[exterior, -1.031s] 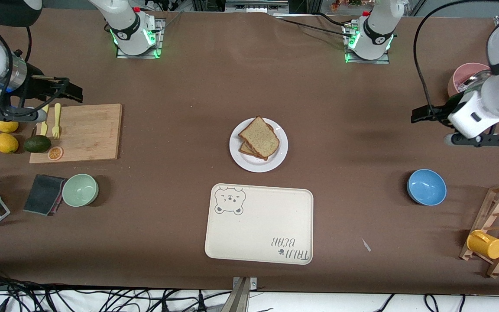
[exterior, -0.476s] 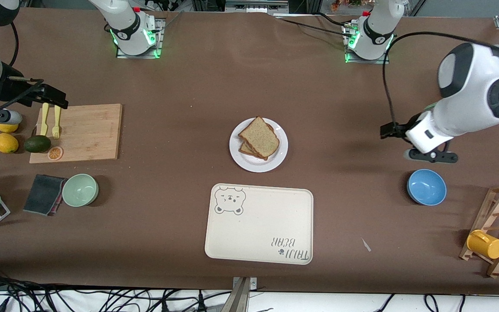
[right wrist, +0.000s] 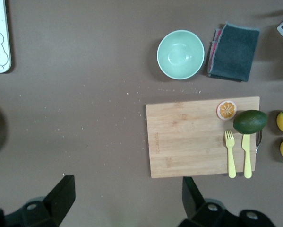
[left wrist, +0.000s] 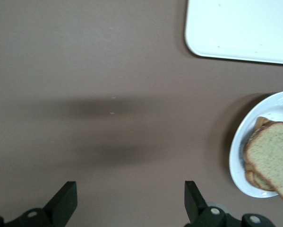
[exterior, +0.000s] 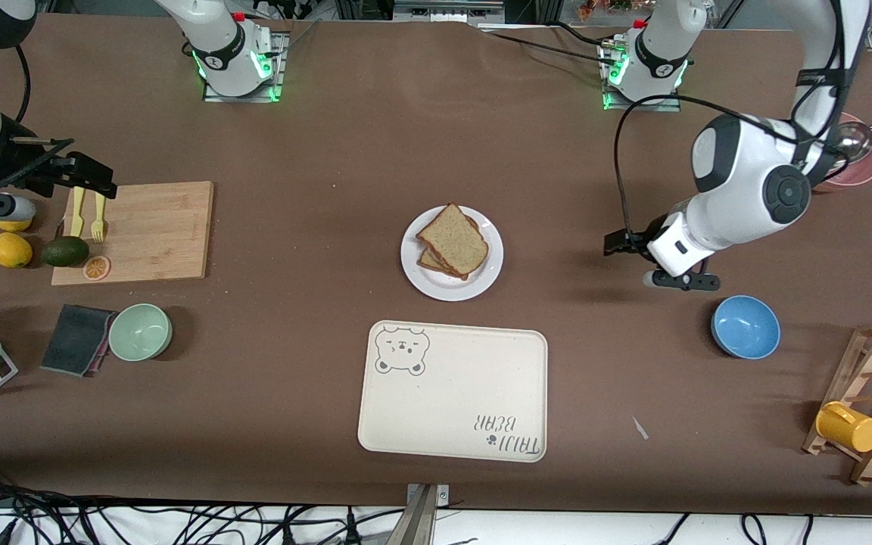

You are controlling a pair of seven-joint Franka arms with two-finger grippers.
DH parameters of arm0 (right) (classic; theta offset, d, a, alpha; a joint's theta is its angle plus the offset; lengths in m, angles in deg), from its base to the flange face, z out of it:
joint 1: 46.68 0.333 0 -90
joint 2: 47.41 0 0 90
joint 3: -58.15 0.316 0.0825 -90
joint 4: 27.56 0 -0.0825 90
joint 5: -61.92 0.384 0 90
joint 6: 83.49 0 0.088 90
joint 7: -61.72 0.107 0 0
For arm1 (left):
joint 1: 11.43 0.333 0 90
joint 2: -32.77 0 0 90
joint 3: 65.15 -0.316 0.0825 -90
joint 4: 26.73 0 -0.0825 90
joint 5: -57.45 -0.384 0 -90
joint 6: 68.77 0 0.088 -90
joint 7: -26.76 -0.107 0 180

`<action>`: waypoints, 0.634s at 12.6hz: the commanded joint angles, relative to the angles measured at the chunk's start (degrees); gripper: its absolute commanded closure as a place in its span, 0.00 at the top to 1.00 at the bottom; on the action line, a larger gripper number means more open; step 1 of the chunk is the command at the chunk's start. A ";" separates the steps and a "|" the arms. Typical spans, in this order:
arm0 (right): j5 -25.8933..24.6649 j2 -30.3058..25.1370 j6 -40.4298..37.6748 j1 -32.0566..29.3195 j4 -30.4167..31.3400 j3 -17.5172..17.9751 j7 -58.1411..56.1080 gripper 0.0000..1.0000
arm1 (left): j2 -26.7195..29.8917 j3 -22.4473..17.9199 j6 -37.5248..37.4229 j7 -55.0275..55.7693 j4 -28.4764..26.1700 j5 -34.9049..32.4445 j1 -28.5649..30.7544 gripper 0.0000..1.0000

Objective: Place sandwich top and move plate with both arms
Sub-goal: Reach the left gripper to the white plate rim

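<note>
Closing on the plate, the left arm has swung in from the desk's end; left gripper now hangs over bare desk, fingers spread, empty, plate just ahead. Right gripper, fingers released, has barely shifted, hanging over the cutting board edge. Sandwich top already sits on the stack, so the two-arm plate move looks next.

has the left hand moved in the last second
Yes. The left hand has swung in from the left arm's end of the table toward the plate, passing the blue bowl.
</note>
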 commanded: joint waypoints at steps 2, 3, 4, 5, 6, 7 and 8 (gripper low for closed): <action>0.17 -0.38 1.49 -0.36 1.09 0.17 -1.17 1.00 | -5.64 -0.26 7.13 -0.95 0.42 10.98 -4.62 1.00; 0.17 -0.38 1.49 -0.36 1.09 0.17 -1.26 1.00 | -7.49 -0.26 7.75 -1.04 0.77 15.88 -5.94 1.00; 0.17 -0.38 1.41 -0.36 1.09 0.26 -1.35 1.00 | -8.64 -0.26 8.72 -2.52 0.86 20.72 -6.56 1.00; 0.17 -0.38 1.41 -0.36 1.00 0.26 -1.26 1.00 | -9.52 -0.26 10.12 -5.76 0.78 25.64 -7.52 1.00; 0.17 -0.46 1.23 -0.36 0.91 0.26 -0.82 1.00 | -10.40 -0.26 10.48 -9.01 0.78 31.52 -8.31 1.00; 0.17 -0.46 1.14 -0.36 0.91 0.43 -0.65 1.00 | -11.36 -0.26 10.48 -12.70 0.78 38.02 -9.11 1.00; 0.17 -0.38 1.14 -0.36 0.91 0.43 -0.64 1.00 | -12.33 -0.26 10.57 -18.04 0.78 43.39 -10.42 1.00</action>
